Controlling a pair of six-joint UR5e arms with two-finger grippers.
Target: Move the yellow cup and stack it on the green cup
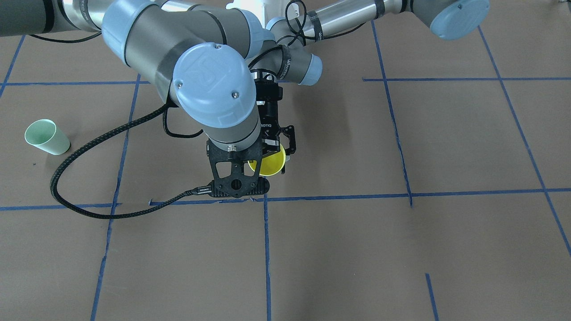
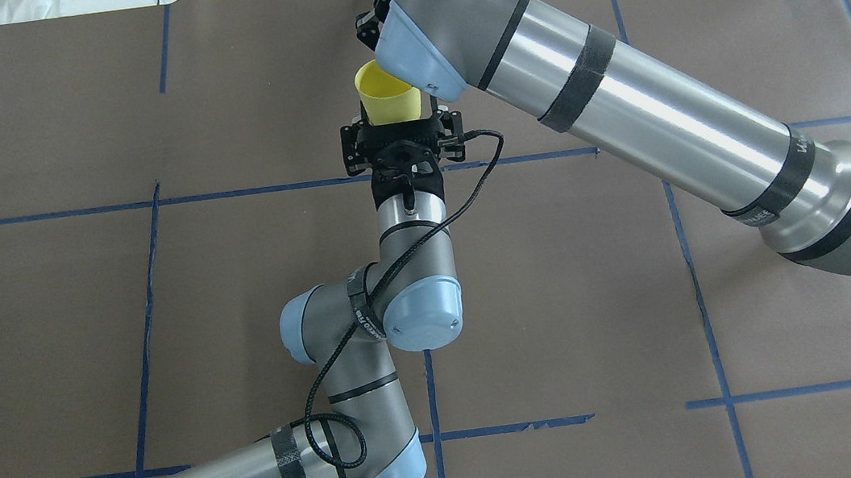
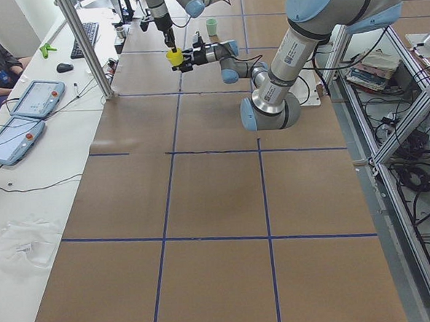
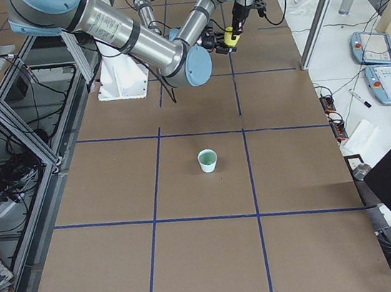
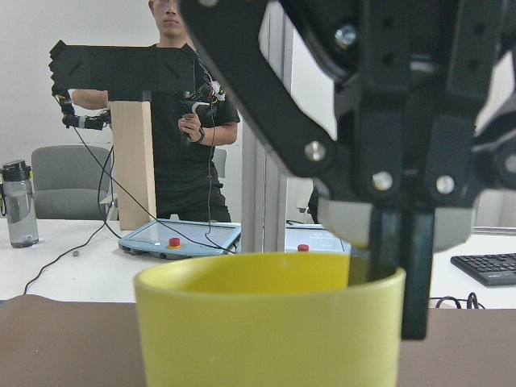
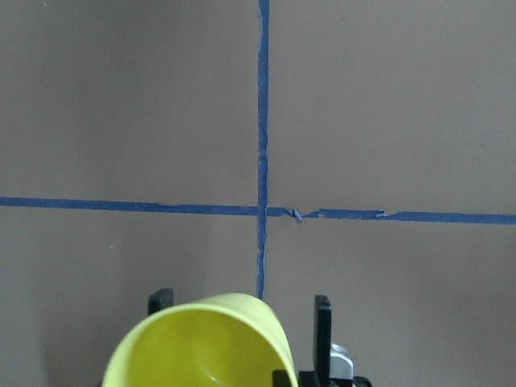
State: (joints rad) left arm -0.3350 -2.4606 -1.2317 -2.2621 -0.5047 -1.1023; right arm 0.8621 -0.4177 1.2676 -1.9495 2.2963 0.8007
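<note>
Brown table (image 2: 77, 314): yellow cup (image 2: 388, 101) gripped by right gripper, left gripper (image 2: 397, 130) letting go.

Left arm is being held stretched forward over mid-table, left gripper (image 2: 394, 131) horizontal, fingers opening to let go of the small bright yellow plastic cup (image 2: 387, 99). Right gripper (image 1: 282, 154) is being pointed downward, one finger (image 5: 415, 266) inside the rim.

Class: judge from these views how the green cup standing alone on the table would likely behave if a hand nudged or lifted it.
The green cup looks thin and empty, so it is probably light and would slide easily on the smooth brown table. It is narrower at the base than the rim, so a high push may tip it. Tipped, it would likely roll in a curve.
</note>
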